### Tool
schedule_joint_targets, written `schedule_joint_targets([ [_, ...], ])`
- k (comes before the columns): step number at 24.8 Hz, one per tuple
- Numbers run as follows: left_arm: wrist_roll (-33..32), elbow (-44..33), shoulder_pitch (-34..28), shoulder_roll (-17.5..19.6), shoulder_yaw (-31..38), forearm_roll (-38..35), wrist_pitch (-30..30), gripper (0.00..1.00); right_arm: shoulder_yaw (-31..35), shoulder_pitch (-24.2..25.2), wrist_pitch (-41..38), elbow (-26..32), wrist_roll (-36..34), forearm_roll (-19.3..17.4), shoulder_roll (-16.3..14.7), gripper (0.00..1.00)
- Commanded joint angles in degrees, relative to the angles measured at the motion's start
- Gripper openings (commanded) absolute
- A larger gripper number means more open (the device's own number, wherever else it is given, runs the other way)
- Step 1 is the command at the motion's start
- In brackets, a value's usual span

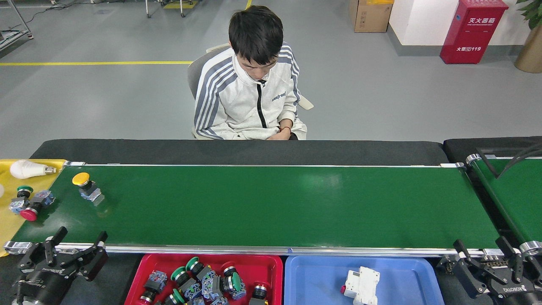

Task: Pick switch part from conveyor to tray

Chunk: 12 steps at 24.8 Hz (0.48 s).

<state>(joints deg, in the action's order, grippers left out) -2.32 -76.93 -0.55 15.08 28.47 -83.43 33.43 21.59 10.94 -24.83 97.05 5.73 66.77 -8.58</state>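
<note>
I'm at the reach step: my left claw (76,250) hangs spread and empty at the conveyor's (271,203) near-left corner, so I must carry it over the belt to the yellow-capped switch part (86,186) near the far-left end, while my right claw (487,253) idles, also spread.

1. The long green conveyor (271,203) is being carried on a black padded table (237,151).
2. A yellow-capped switch part (86,187) is being borne on the belt near its left end.
3. A yellow tray (9,220), a red tray (271,267) and a blue tray (406,275) are being supported beside the belt.
</note>
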Motion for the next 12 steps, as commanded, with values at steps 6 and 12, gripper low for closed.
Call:
schedule_joint_targets([
  [6,0.65,-4.02,-7.62,0.65,0.89,2.49,5.59,0.99,-1.02,-0.66,2.24,0.6,0.07,0.55,-0.04,0.99],
  [12,0.74,-5.69,-8.41,-1.1,2.21,2.57,0.67,0.99,-1.11,-0.48,2.24,0.07,0.07,0.55,0.67,0.99],
])
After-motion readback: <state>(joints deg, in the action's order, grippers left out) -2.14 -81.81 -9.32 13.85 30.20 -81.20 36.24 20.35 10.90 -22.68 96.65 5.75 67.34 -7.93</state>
